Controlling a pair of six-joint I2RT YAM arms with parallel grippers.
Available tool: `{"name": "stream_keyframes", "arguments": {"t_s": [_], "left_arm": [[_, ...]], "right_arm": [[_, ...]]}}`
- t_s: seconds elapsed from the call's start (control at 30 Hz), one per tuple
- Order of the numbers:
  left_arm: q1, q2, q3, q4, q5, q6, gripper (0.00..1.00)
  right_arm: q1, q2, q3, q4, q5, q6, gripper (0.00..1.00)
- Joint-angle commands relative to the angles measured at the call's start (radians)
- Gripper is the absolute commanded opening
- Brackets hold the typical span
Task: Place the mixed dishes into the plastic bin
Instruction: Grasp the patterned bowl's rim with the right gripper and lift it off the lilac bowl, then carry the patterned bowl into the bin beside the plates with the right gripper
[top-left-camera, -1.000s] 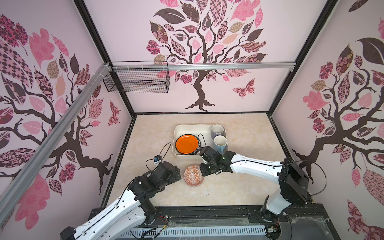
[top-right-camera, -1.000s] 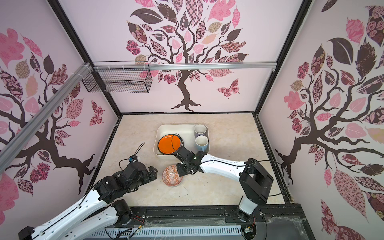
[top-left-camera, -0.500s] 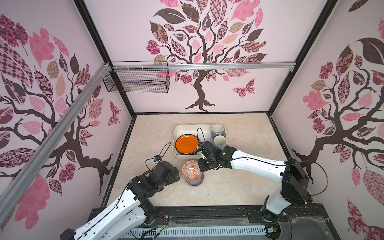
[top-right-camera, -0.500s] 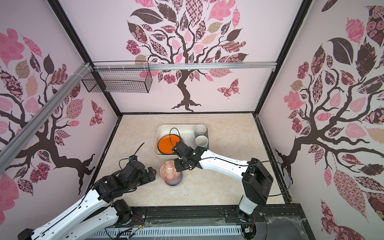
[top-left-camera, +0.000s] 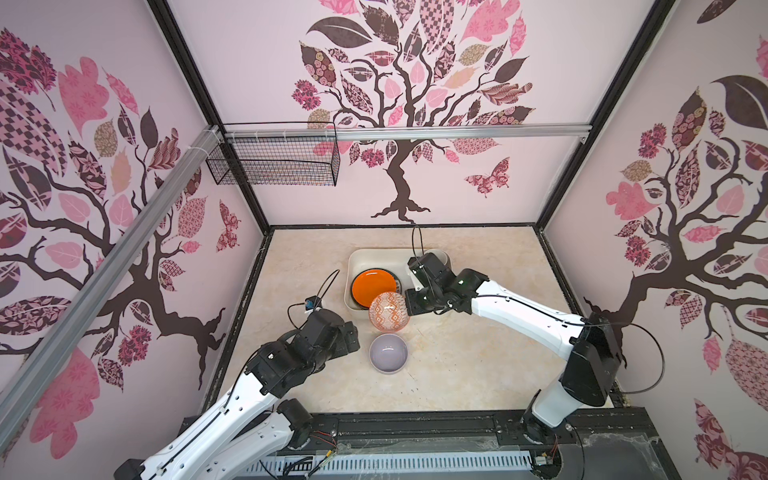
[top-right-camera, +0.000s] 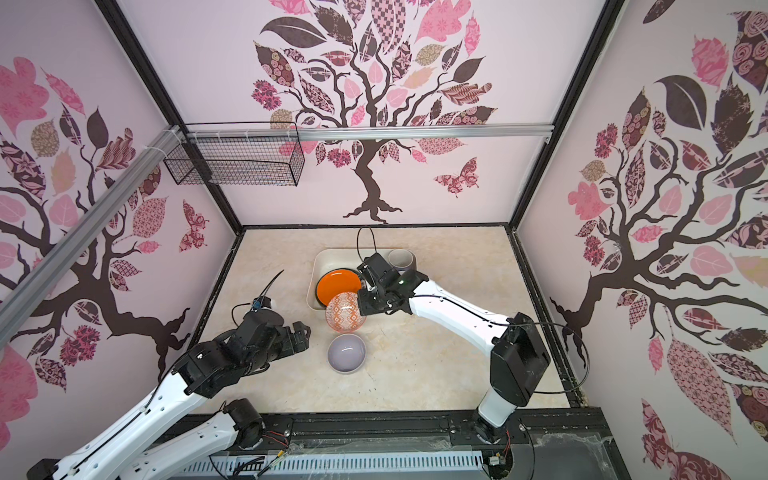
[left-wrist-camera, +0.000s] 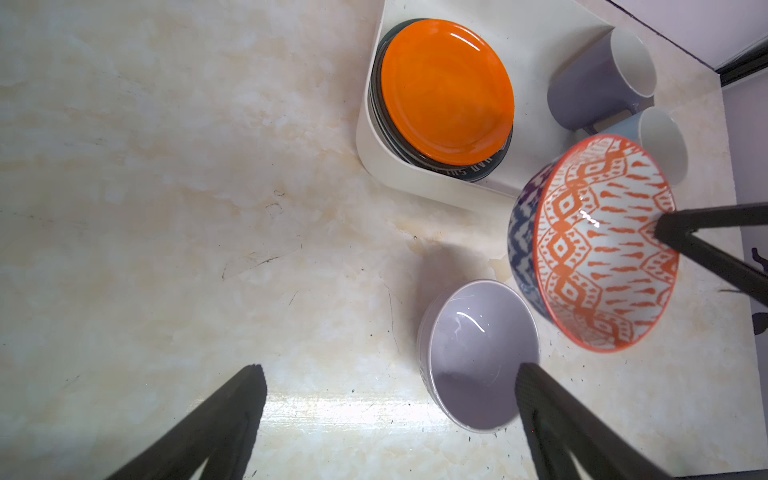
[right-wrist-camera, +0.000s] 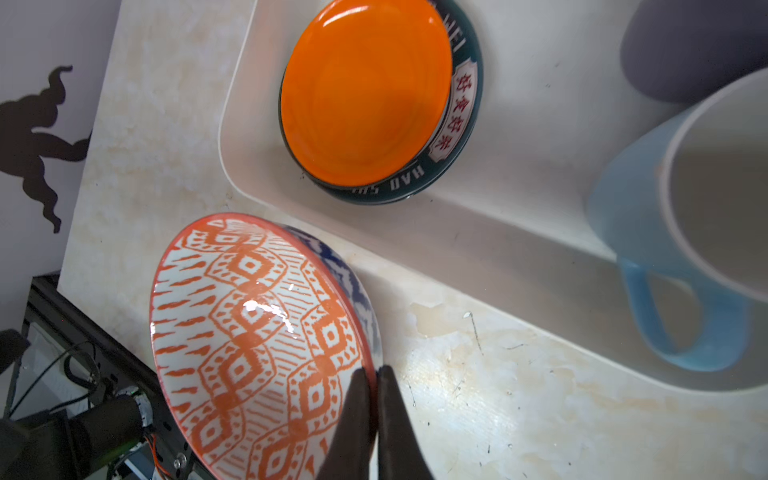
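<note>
The left gripper (left-wrist-camera: 390, 372) is spread wide (holding nothing) beside a plain round lavender bowl (top-left-camera: 388, 354) on the beige table (top-left-camera: 457, 365). Just past it, the right gripper (right-wrist-camera: 374, 386) pinches the rim of the tilted orange-patterned bowl (top-left-camera: 389, 311), up in the air by the near edge of the cream plastic bin (top-left-camera: 374, 258). Inside lie stacked plates (top-left-camera: 373, 286), a lavender mug (left-wrist-camera: 582, 91) and a light-blue mug (right-wrist-camera: 631, 208).

Right gripper (right-wrist-camera: 371, 374) is reaching forward, jaws pinched tight; left gripper (left-wrist-camera: 388, 370) is rising, jaws spread wide.
</note>
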Motion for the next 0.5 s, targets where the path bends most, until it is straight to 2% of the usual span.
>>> {"name": "stream_keyframes", "arguments": {"t_s": [0.0,0.27,0.47], "left_arm": [[0.017,0.032,0.068,0.001,-0.007,0.048,0.98],[0.169,0.119,0.088,0.073,0.169,0.116,0.98],[0.268,0.178,0.114,0.096,0.240,0.167,0.98]], "right_arm": [[-0.048,0.050,0.077,0.019,-0.013,-0.031,0.00],[-0.180,0.228,0.267,0.011,-0.061,-0.062,0.00],[-0.259,0.415,0.474,-0.015,-0.095,-0.074,0.00]]}}
